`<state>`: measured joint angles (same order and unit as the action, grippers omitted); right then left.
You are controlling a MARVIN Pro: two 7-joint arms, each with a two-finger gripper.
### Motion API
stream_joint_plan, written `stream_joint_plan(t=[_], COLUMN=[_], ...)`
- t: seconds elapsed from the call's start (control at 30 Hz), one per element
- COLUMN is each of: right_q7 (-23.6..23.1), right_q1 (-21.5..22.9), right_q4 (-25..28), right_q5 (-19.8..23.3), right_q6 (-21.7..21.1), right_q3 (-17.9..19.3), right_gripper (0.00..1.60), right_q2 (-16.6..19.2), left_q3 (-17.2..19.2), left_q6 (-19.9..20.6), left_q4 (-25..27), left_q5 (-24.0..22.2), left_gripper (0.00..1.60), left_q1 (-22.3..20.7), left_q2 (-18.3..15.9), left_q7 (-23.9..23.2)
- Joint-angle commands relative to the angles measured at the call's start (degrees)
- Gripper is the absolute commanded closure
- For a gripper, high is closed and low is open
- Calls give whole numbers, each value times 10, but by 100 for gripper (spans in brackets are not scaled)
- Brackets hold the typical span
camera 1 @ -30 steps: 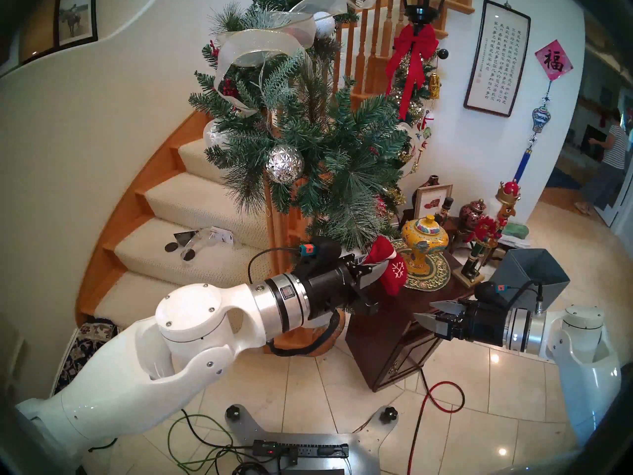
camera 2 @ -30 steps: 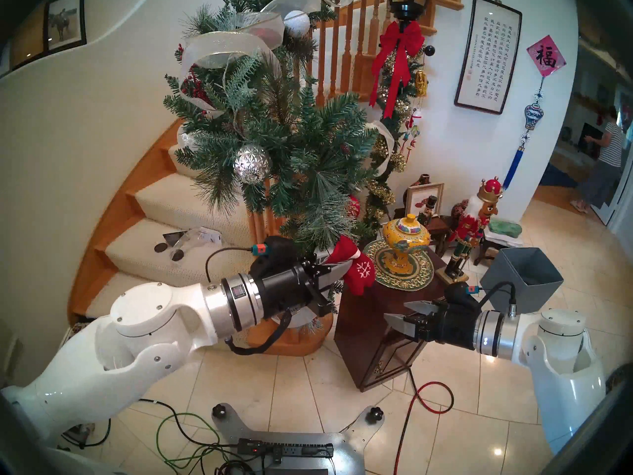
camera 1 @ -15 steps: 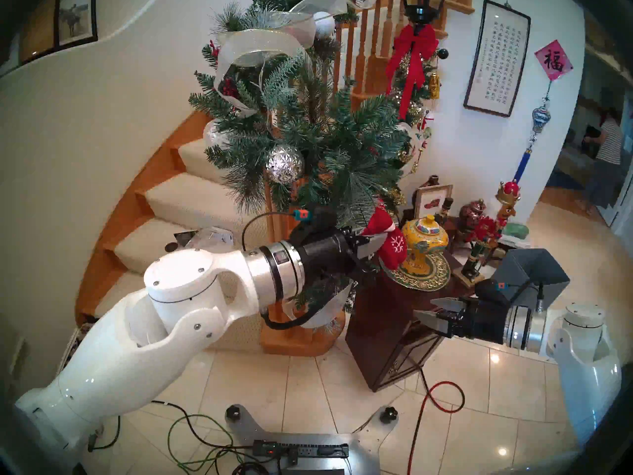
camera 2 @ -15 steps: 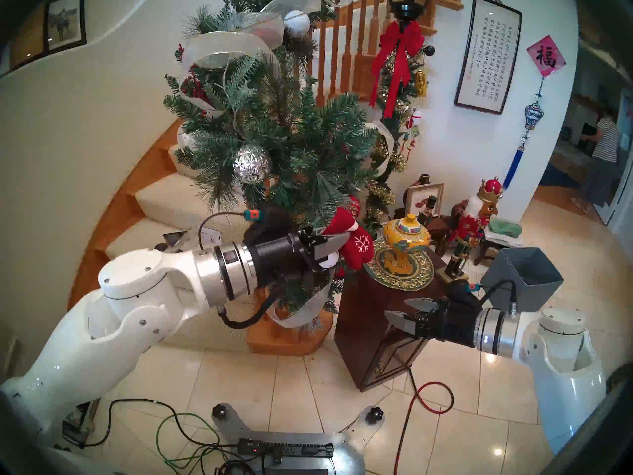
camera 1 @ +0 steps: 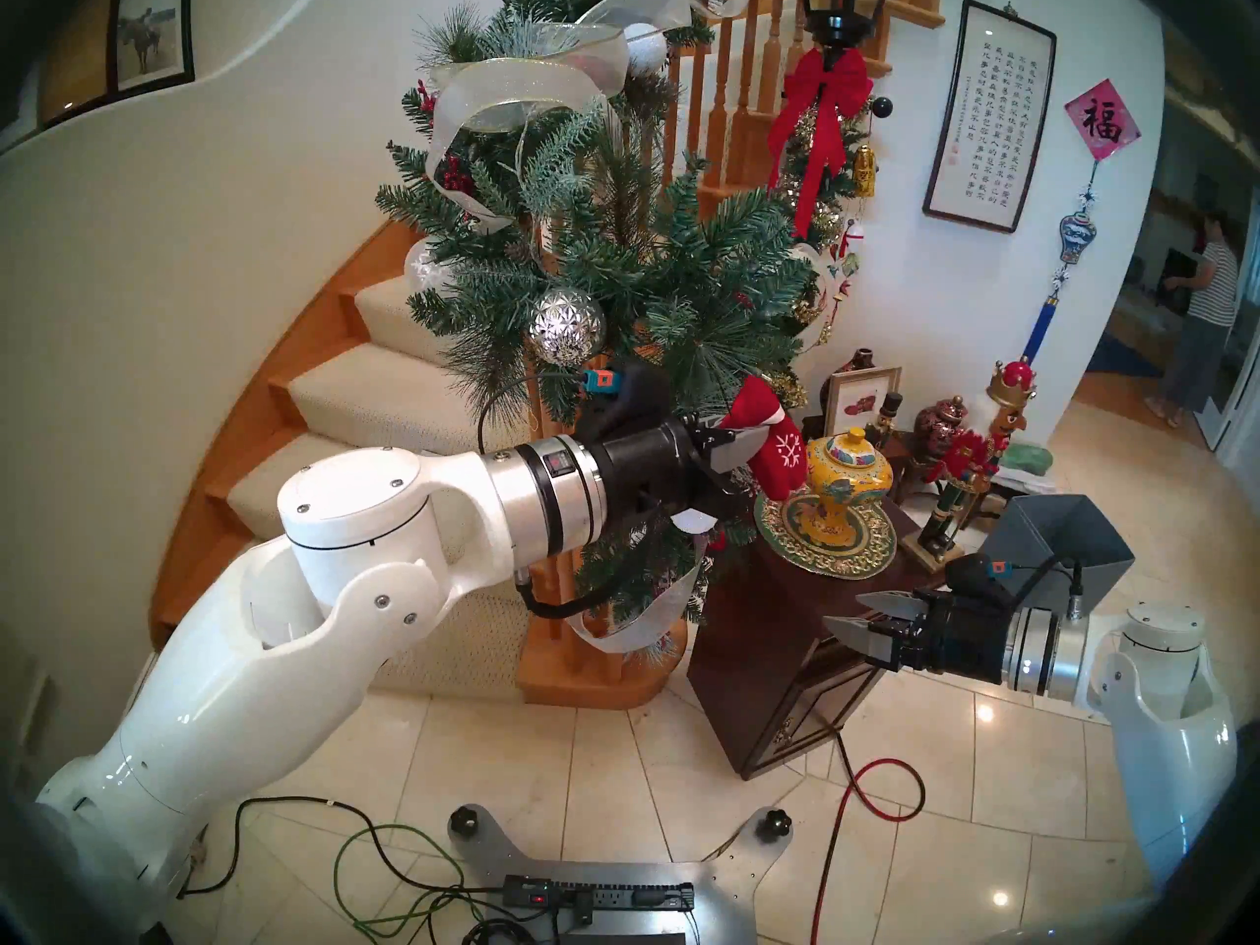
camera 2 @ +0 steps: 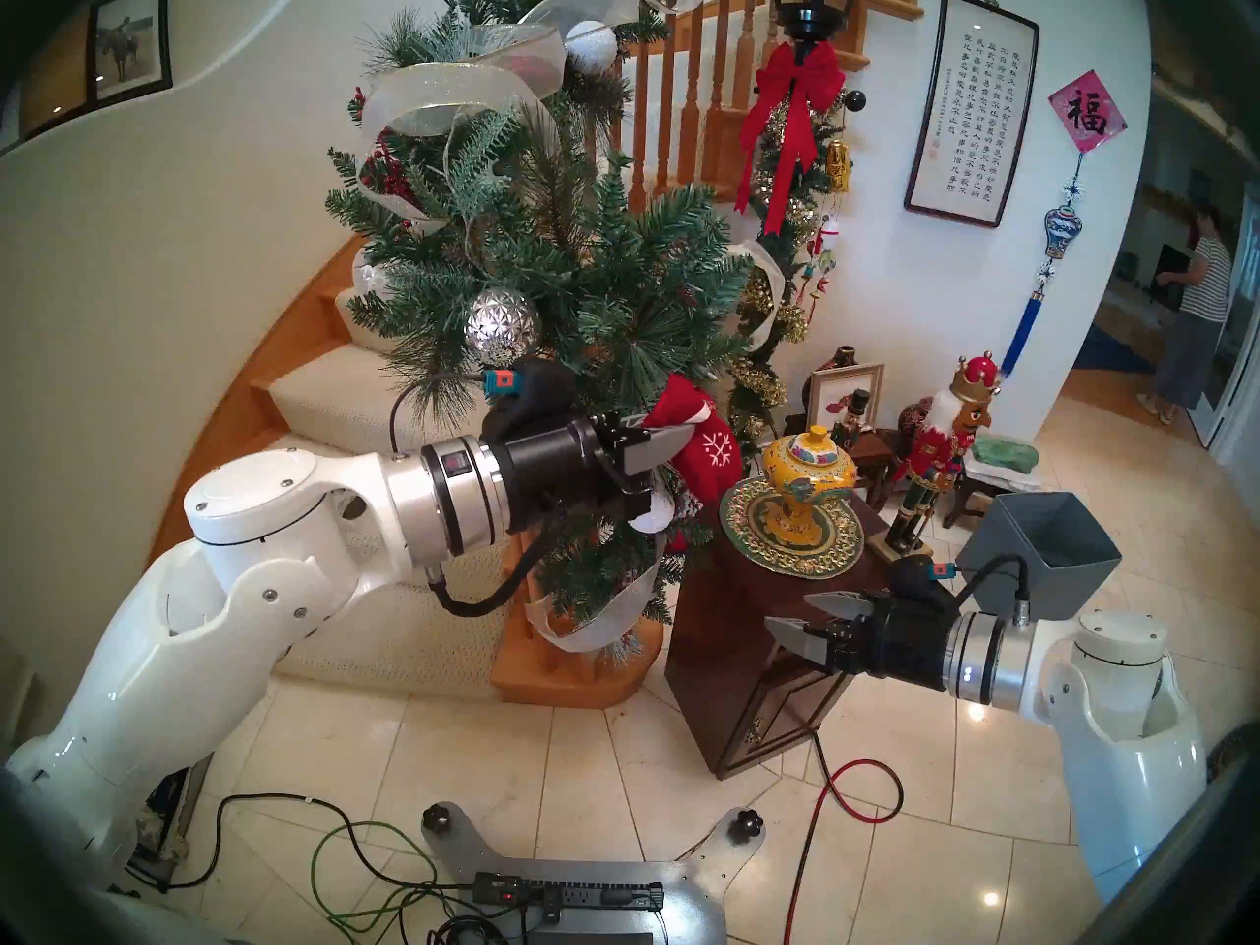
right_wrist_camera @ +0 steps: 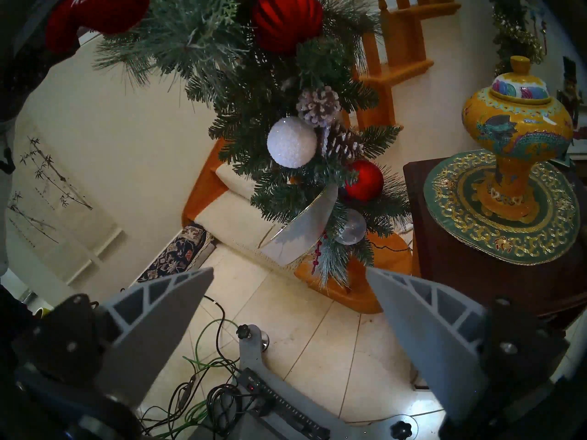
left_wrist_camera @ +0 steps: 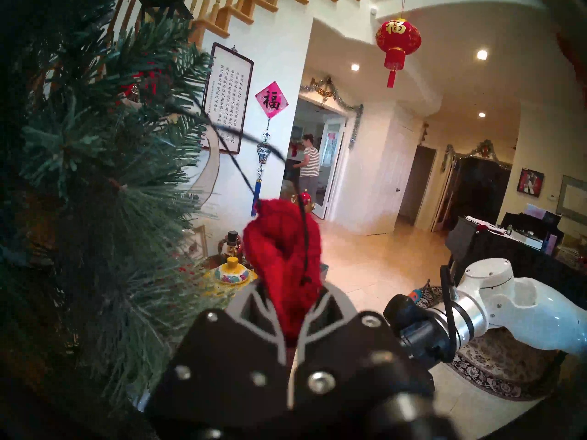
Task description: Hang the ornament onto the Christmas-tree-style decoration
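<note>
At left of the small dark table's (camera 1: 784,623) left edge, our left gripper (camera 1: 740,446) is pinched on the red mitten ornament (camera 1: 777,449), cuff end between the fingers (left_wrist_camera: 254,306), body drooping over the table's back-left corner, just below the long frosted needles of the garland (camera 1: 613,255). We judge the mitten soft and light, felt, no slip risk, it folds under the pinch; best hold is at the cuff so its thin black hanging loop (left_wrist_camera: 241,172) stays free to catch a branch. Wrist view shows that loop sticking up beside the needles, not hooked yet. Count: one mitten, one garland, one faceted silver ball (camera 1: 567,325), one white snowy ball (right_wrist_camera: 291,142), two red balls in right wrist view. On the table's centre one yellow lidded jar (camera 1: 847,480) on a round green mat. Off the table's front-right corner our right gripper (camera 1: 849,620) hangs spread, holding nothing
</note>
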<state>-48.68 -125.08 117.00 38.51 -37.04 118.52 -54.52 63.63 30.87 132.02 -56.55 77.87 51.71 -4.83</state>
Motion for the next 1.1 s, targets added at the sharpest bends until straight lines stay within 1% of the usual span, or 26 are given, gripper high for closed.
stream_joint_plan(t=[0.0, 0.2, 0.33, 0.5, 0.77, 0.93, 1.07], right_q7=[-1, -1, -1, 0, 0, 0, 0], right_q1=[2, 2, 2, 2, 2, 2, 2], right_q4=[3, 3, 3, 3, 3, 3, 3], right_q5=[1, 2, 2, 2, 2, 2, 2], right_q6=[2, 2, 2, 2, 2, 2, 2], right_q3=[3, 3, 3, 3, 3, 3, 3], right_gripper=[0, 0, 0, 0, 0, 0, 0], right_q2=[0, 0, 0, 0, 0, 0, 0], left_q3=[4, 7, 8, 21, 41, 46, 53], left_q6=[10, 20, 33, 42, 42, 41, 39], left_q4=[5, 10, 9, 14, 9, 5, -4], left_q5=[-8, -14, -19, -38, -50, -51, -56], left_gripper=[160, 160, 160, 160, 160, 160, 160], left_q1=[-32, -36, -42, -33, -11, -8, -11], left_q2=[21, 21, 29, 31, 13, 9, 5], left_q7=[7, 9, 21, 27, 12, 5, -12])
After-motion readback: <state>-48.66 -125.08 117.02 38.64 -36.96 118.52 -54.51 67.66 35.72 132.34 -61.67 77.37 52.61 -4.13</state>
